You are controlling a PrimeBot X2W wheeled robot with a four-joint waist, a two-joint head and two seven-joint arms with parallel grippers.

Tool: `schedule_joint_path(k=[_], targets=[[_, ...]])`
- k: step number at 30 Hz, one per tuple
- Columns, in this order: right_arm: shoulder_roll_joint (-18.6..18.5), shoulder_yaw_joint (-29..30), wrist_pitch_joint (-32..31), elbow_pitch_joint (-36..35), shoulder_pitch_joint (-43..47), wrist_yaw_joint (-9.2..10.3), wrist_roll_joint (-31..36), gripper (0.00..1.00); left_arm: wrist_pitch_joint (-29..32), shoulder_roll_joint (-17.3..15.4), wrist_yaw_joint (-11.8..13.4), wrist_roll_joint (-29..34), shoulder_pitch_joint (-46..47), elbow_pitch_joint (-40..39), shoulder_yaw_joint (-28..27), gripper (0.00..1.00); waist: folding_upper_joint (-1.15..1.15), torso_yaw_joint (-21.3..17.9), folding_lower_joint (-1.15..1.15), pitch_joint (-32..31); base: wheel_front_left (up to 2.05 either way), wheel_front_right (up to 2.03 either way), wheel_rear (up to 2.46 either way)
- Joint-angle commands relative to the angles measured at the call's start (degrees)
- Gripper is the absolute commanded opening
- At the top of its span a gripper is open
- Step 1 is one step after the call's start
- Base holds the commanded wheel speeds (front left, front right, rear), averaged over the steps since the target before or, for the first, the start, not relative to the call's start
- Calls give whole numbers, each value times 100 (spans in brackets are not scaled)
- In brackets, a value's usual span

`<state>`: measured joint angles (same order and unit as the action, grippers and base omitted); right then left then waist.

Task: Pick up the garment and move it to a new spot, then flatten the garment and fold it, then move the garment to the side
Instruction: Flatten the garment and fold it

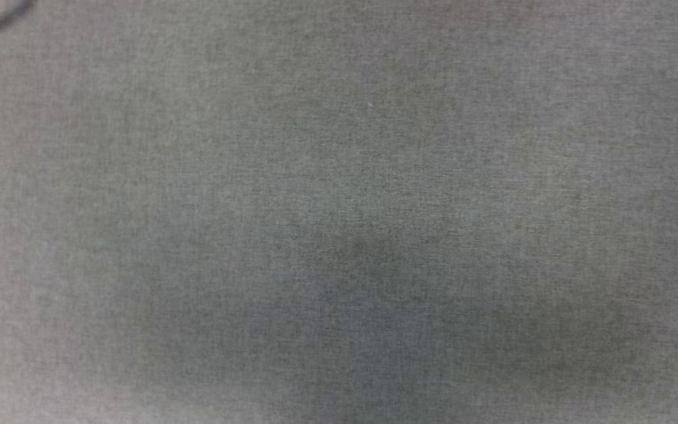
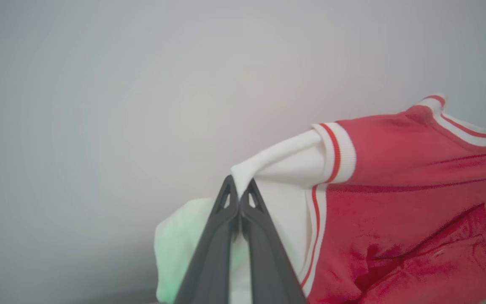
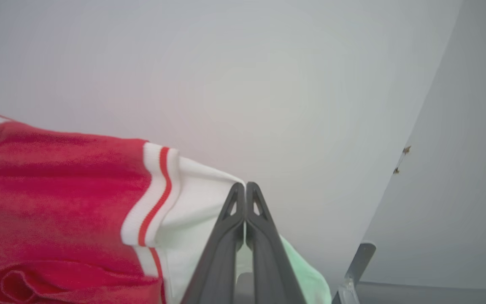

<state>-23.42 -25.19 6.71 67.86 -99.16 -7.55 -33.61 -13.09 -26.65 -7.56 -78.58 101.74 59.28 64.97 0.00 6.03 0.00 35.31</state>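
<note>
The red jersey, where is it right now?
The jersey is pinched at its white lining by both sets of fingers: it spreads right of the left gripper in the left wrist view, and left of the right gripper in the right wrist view.

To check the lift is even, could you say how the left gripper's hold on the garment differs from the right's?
The left gripper has the garment spreading rightward in its view; the right gripper, leftward. The white lining pokes past the left tips, not the right. Both are shut on it.

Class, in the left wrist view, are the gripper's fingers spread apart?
No, the left gripper is pinched shut on the garment, at its white lining.
</note>
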Motion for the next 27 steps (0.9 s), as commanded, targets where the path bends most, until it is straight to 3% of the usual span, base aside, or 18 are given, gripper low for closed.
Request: schedule_joint_path(k=[1,8,15,21,27], targets=[[34,167,200,168,-218,12,78,0,-95,-20,14,53,206,214,-83,0,0,-56,0,-41,0,0,0],[332,727,665,562,-969,13,367,0,-215,58,15,407,1164,603,-713,0,0,-193,0,-116,0,0,0],[508,726,733,599,-747,11,607,0,-203,216,13,341,611,-62,-1103,0,0,-187,0,-327,0,0,0],[555,302,664,292,105,11,567,0,-203,-161,12,-34,-525,-1205,-1025,0,0,-175,0,-654,0,0,0],[200,-379,390,-893,1571,11,172,0,-203,-847,12,-265,-2087,-2612,-1073,0,0,-196,0,-1057,0,0,0]])
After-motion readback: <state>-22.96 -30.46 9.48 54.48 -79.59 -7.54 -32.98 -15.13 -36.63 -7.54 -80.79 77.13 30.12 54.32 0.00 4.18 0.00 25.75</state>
